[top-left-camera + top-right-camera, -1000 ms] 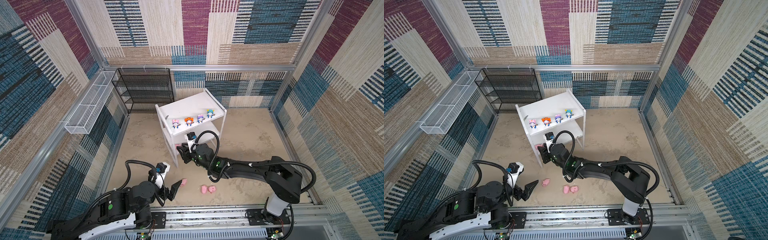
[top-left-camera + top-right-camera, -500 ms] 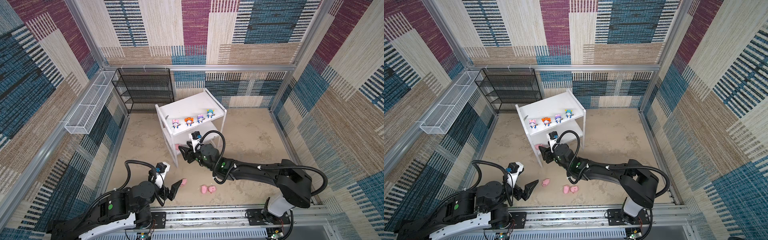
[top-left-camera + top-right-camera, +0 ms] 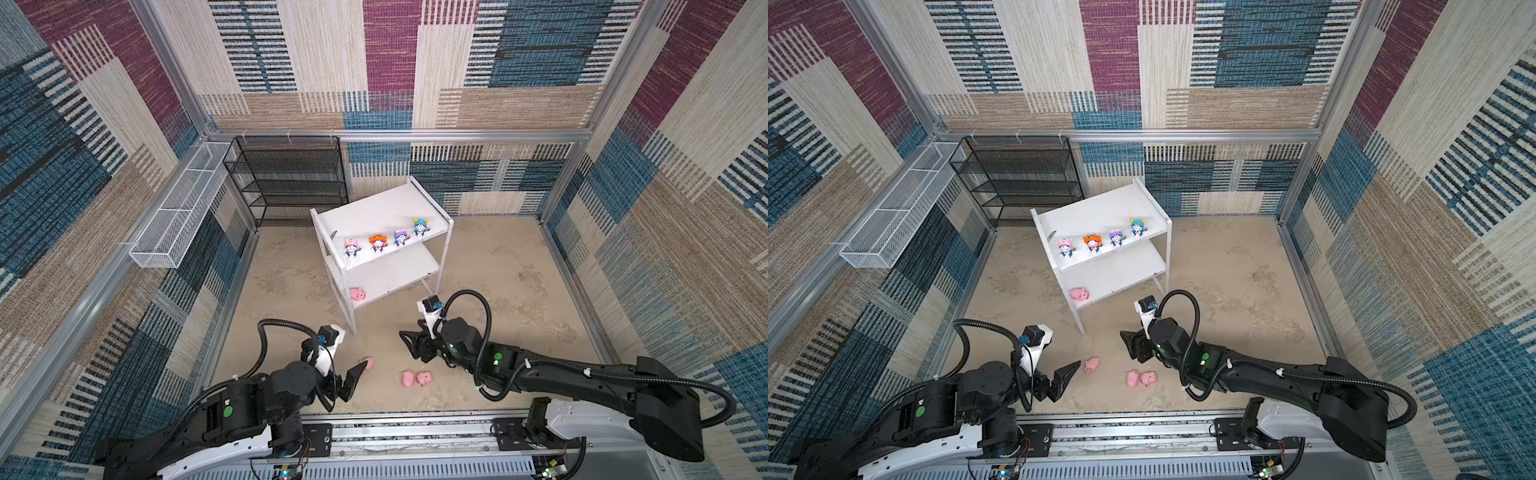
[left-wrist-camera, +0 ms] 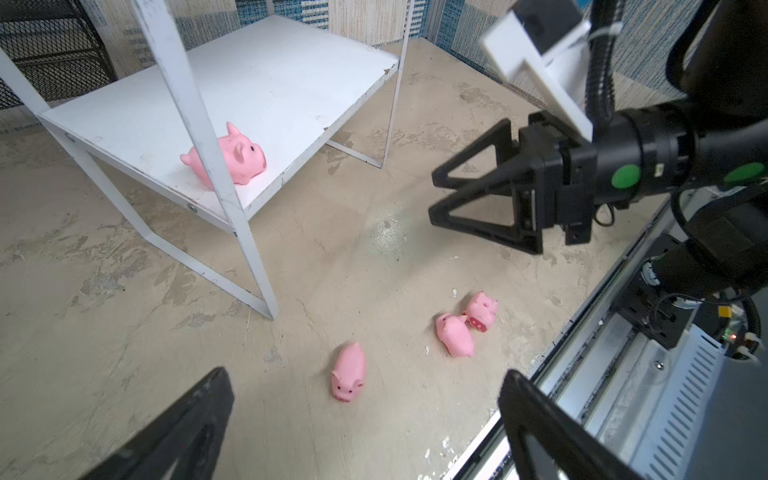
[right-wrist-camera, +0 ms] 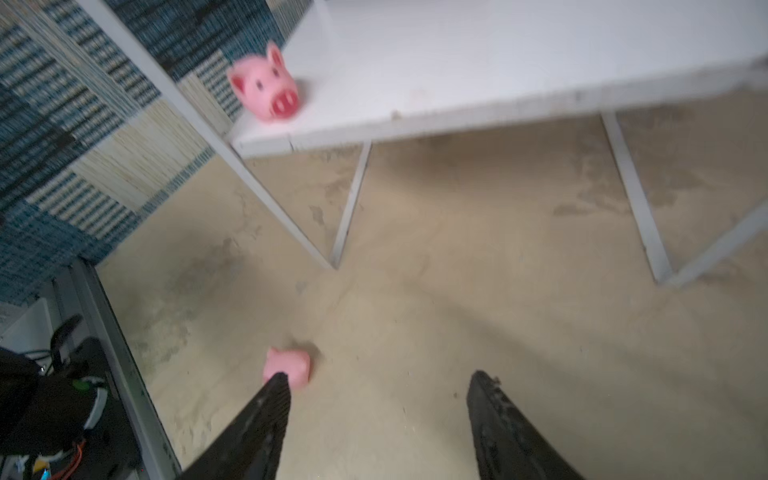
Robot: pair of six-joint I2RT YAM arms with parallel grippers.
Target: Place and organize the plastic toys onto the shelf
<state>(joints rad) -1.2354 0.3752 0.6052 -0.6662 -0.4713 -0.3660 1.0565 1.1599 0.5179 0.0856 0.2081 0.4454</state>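
Observation:
The white shelf (image 3: 376, 210) stands mid-floor. Four hooded figurines line its top board: pink (image 3: 351, 248), orange (image 3: 377, 243), purple (image 3: 400, 237) and teal (image 3: 419, 227). One pink pig (image 3: 357, 294) (image 4: 232, 160) (image 5: 266, 85) lies on the lower board by the front left leg. Three more pigs lie on the floor: a lone pig (image 3: 368, 363) (image 4: 348, 371) and a touching pair (image 3: 408, 378) (image 3: 424, 378). My left gripper (image 3: 352, 380) (image 4: 363, 374) is open, just short of the lone pig. In front of the shelf, my right gripper (image 3: 406, 343) (image 5: 378, 376) is open and empty.
A black wire-mesh rack (image 3: 291, 178) stands against the back wall, left of the shelf. A long white wire basket (image 3: 178, 208) hangs on the left wall. The metal rail (image 3: 415, 432) with both arm bases runs along the front edge.
My right gripper has drawn back from the shelf's lower board toward the front, its jaws opening wider, and the pig stays on the board. The left arm has not moved.

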